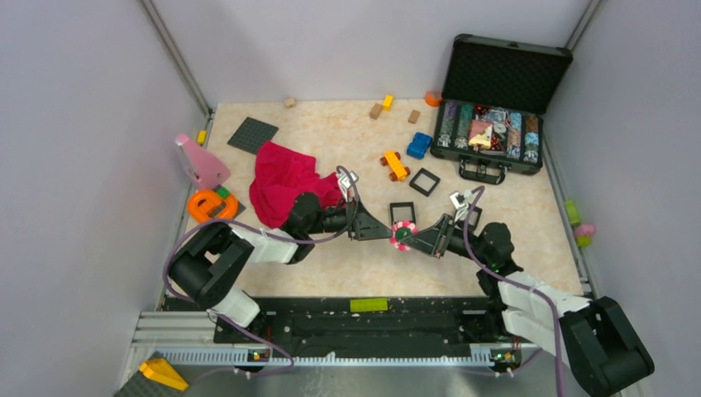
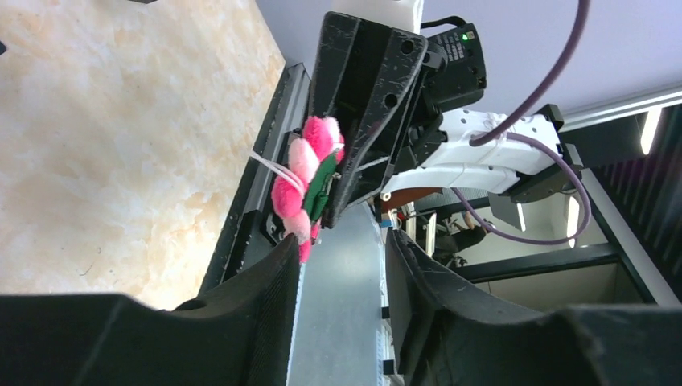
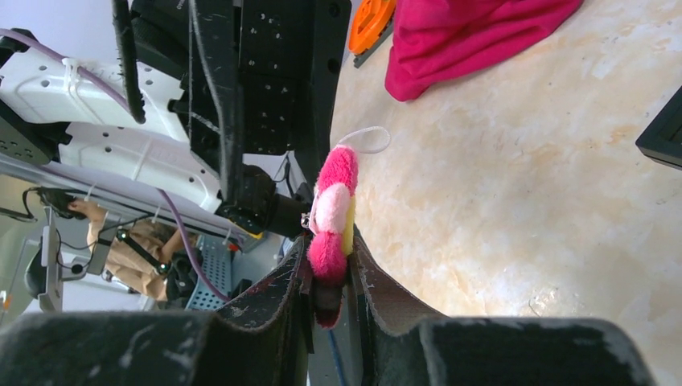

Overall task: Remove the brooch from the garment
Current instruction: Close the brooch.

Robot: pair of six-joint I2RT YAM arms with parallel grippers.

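- Above the tabletop [image 1: 347, 141], toward the middle of its near edge, the brooch [image 1: 402, 235] is pinched on edge between the right fingers [image 3: 277, 293].
- Just beside it, the left fingers [image 2: 265, 281] stand apart, gripping nothing.
- Toward the left edge, the red garment [image 1: 283, 184] lies heaped.

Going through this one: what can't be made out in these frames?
- Brooch's pin, open or closed: both wrist views show the brooch edge-on in the right gripper, and it is too small in the top view.
- Whether the left gripper touches it: in the left wrist view, the brooch's lower edge overlaps one finger.
- Garment's near edge: in the top view, the left arm covers it.
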